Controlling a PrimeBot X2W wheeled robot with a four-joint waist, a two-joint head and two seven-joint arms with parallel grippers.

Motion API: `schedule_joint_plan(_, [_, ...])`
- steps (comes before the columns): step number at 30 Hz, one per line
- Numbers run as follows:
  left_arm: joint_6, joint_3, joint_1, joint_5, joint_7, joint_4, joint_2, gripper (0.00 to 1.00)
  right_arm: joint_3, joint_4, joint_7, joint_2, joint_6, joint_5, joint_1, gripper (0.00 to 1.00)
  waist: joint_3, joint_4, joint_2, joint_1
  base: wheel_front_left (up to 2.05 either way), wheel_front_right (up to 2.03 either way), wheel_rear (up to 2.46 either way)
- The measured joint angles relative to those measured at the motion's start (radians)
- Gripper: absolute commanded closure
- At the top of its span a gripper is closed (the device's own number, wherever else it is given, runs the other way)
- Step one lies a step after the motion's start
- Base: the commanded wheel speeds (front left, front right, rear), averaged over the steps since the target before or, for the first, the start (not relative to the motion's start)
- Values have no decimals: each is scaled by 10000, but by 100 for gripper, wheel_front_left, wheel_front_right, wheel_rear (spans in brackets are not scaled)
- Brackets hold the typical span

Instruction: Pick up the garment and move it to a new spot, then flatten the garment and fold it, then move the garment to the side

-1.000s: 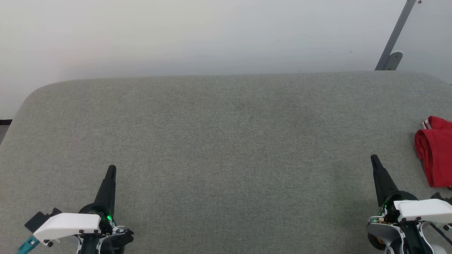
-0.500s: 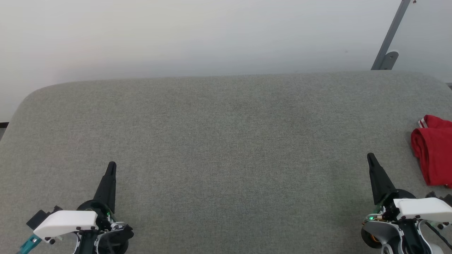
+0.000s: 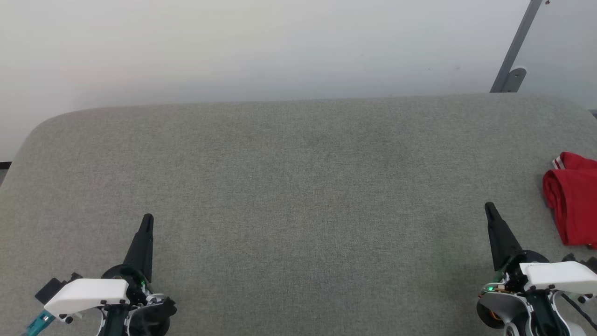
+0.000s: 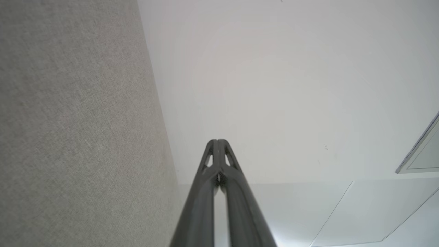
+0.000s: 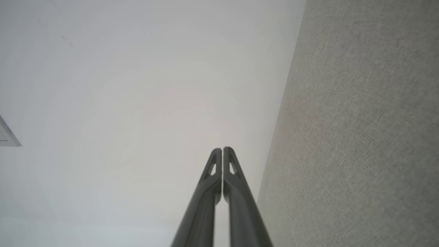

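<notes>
The garment (image 3: 572,205) lies folded at 3 o'clock on the grey tabletop (image 3: 298,177), cut off by the head view's edge. The left gripper (image 3: 148,220) at 7 o'clock and the right gripper (image 3: 489,207) at 5 o'clock are both pinched together, holding nothing.

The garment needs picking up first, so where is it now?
In the head view the garment lies folded at the grey surface's right edge, just right of the right hand.

Lab-like room — grey padded table (image 3: 298,163), blank white wall (image 3: 233,42).
</notes>
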Motion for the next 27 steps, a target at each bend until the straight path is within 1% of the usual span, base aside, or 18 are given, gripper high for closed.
schedule_joint_plan(27, [0, 94, -2, 56, 77, 4, -58, 100, 0, 2, 0, 0, 0, 0, -1, 100, 0, 0, 0, 0, 0, 0, 0])
